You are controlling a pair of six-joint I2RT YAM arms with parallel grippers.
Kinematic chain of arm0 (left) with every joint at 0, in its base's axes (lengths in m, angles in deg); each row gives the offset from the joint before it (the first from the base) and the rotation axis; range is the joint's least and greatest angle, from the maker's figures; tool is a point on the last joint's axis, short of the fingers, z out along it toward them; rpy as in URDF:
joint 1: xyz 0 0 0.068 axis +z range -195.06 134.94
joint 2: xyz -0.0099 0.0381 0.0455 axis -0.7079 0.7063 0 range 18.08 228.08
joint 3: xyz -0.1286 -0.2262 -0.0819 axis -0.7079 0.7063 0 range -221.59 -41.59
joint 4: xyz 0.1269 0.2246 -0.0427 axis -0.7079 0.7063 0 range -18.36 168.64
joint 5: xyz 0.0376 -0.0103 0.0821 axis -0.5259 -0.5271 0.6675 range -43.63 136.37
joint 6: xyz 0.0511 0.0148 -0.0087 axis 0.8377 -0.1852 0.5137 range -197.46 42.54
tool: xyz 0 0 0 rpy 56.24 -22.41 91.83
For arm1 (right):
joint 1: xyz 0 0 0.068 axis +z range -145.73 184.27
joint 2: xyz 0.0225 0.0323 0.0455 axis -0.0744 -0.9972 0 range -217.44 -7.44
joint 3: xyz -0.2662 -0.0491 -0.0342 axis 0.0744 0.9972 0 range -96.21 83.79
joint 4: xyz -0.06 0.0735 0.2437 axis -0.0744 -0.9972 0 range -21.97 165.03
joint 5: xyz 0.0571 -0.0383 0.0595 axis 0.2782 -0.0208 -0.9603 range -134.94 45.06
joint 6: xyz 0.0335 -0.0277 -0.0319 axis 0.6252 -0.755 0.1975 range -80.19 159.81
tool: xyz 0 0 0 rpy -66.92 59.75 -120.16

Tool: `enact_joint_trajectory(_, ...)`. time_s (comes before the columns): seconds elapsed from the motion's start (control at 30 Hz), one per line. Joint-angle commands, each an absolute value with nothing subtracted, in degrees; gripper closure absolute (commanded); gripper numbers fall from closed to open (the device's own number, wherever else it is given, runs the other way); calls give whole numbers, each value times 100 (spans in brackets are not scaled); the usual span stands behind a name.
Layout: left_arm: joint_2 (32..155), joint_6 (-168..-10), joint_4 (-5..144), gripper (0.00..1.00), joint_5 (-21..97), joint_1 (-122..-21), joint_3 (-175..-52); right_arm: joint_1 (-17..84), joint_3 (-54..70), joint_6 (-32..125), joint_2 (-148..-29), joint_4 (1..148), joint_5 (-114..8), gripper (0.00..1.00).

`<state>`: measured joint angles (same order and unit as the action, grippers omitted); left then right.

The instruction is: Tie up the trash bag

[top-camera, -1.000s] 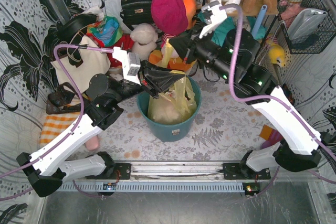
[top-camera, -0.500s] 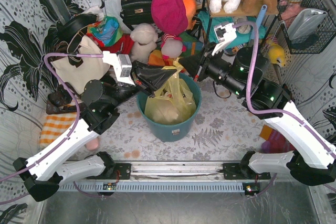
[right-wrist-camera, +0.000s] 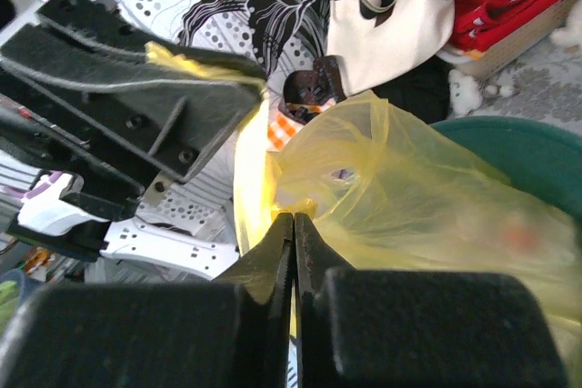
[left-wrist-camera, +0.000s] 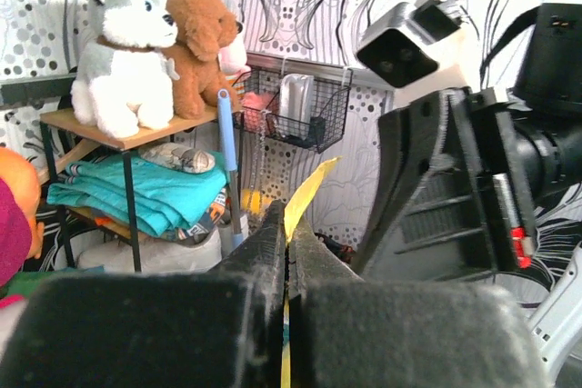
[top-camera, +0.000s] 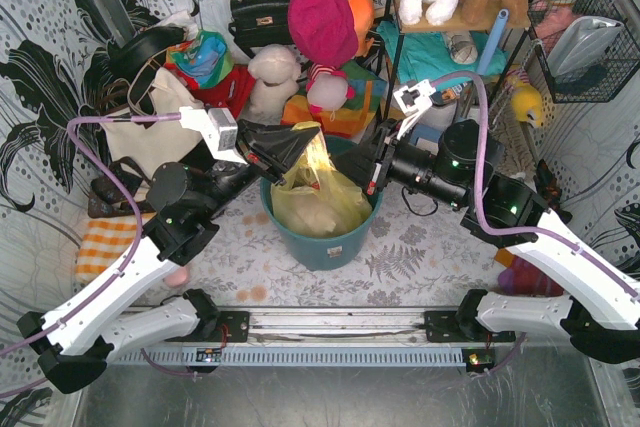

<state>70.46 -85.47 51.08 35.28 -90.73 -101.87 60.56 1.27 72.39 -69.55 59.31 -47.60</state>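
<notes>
The trash bag (top-camera: pixel 318 197) is thin yellow-green plastic with white paper showing through. It sits in the teal bin (top-camera: pixel 322 244) at the table's middle. My left gripper (top-camera: pixel 308 137) is shut on a yellow strip of the bag's edge (left-wrist-camera: pixel 307 194) and holds it up above the bin's far left rim. My right gripper (top-camera: pixel 372 175) is shut on another fold of the bag (right-wrist-camera: pixel 309 210) at the bin's right rim. In the right wrist view the bag (right-wrist-camera: pixel 427 215) stretches between both grippers, with the left gripper's fingers (right-wrist-camera: pixel 136 97) above it.
A cream tote bag (top-camera: pixel 150 137) lies at the left, with a black handbag (top-camera: pixel 258 12), plush toys (top-camera: pixel 275 77) and a magenta cloth (top-camera: pixel 322 17) behind the bin. A shelf (top-camera: pixel 440 37) with toys and a wire basket (top-camera: pixel 585 37) stand at the back right. An orange striped cloth (top-camera: pixel 105 247) lies near left.
My left gripper has moved left and back, pulling its strip of the bag along. My right gripper has come down from behind the bin to its right rim and holds the bag.
</notes>
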Motion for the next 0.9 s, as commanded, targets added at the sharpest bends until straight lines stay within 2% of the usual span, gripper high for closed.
enact_joint_trajectory(0.0, 6948, -8419, 5136, 100, 3990, -9076, -10130, 6276, 200, 7481, -6782, 6150, -4894, 100)
enact_joint_trajectory(0.47, 6874, -8396, 5166, 100, 3933, -9068, -10094, 6764, 38, 7504, -6657, 5540, -3782, 100)
enact_joint_trajectory(0.6, 6769, -8484, 4742, 100, 3165, -9068, -10020, 6762, -326, 7181, -6828, 5485, -3202, 100)
enact_joint_trajectory(0.73, 6946, -8542, 4812, 100, 1822, -9068, -10395, 6763, -798, 6665, -7216, 5766, -2881, 100)
enact_joint_trajectory(0.87, 7266, -8670, 5013, 100, 980, -9068, -10785, 6763, -1883, 5945, -7934, 5932, -2686, 100)
